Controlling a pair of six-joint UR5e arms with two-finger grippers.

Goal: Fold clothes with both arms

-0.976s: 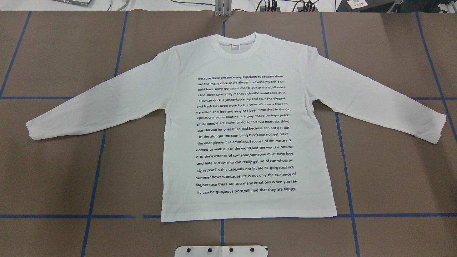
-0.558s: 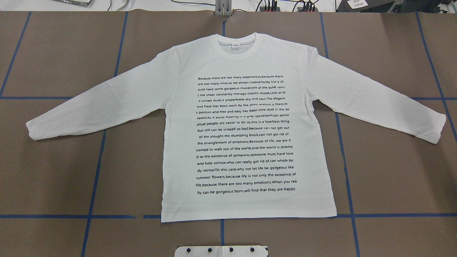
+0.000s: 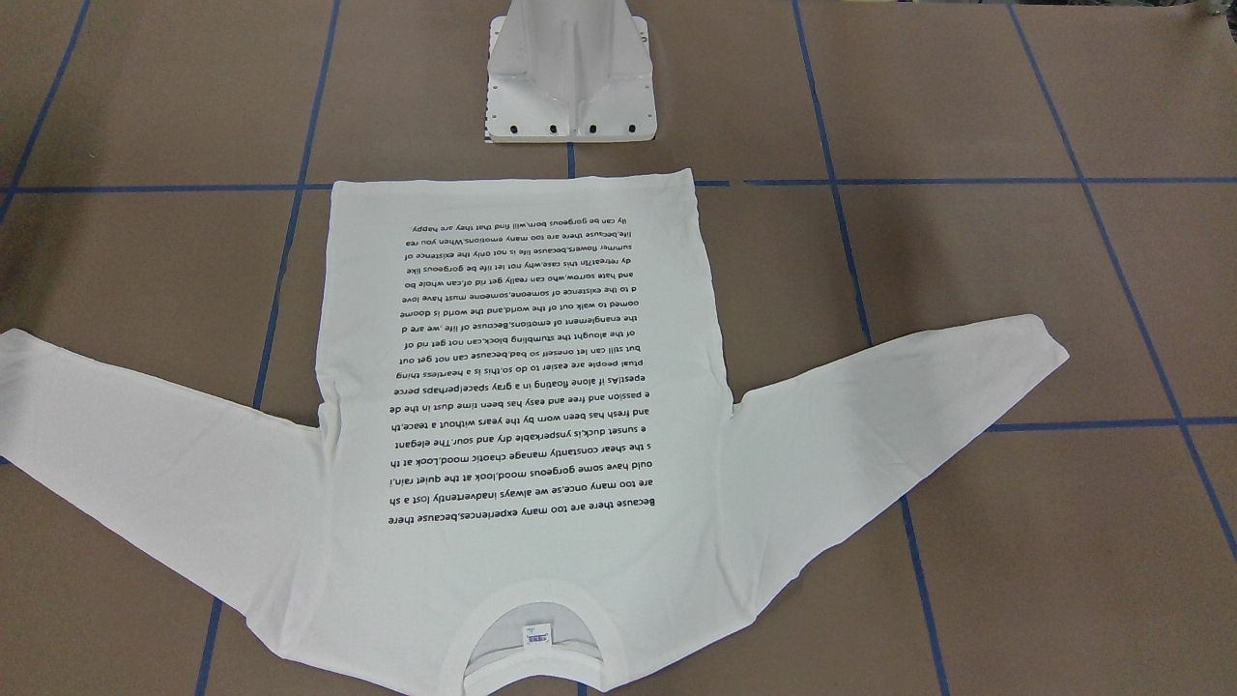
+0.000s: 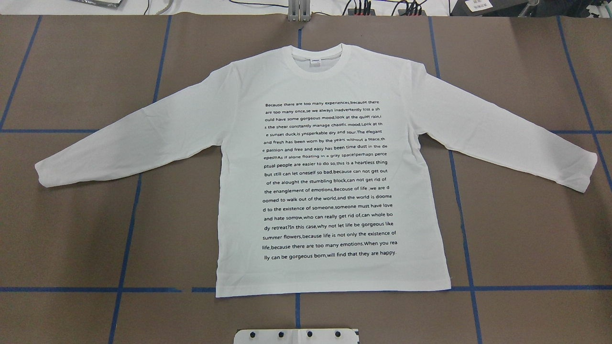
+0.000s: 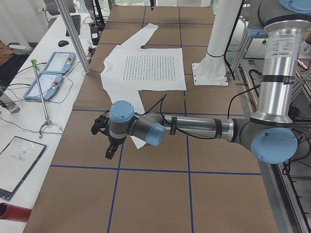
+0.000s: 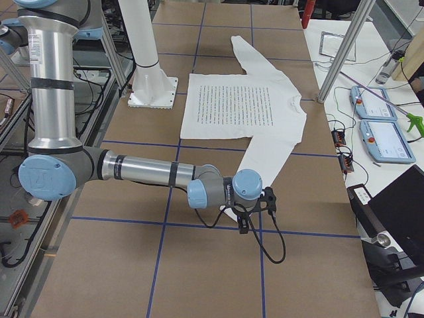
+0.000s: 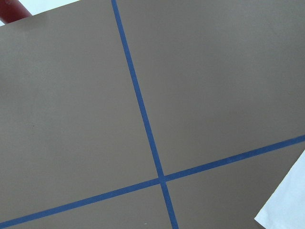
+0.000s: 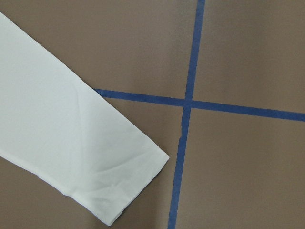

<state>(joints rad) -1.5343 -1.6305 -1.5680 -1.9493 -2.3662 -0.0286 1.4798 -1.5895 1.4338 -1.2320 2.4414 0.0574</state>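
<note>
One white shirt (image 4: pixel 330 172) is laid flat, print up, mid-table (image 4: pixel 526 239), sleeves spread left and right. No fold is made; all folding is left. The left gripper (image 5: pixel 108 145) and right gripper (image 6: pixel 255 213) are held near the cuffs; both are wide open.

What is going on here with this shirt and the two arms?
A white long-sleeved shirt lies spread flat, print up, on the brown table, not yet folded. The left arm hangs high by the left-side cuff, the right arm by the right-side cuff. Neither seems to hold the cloth; their jaws are wide open.
</note>
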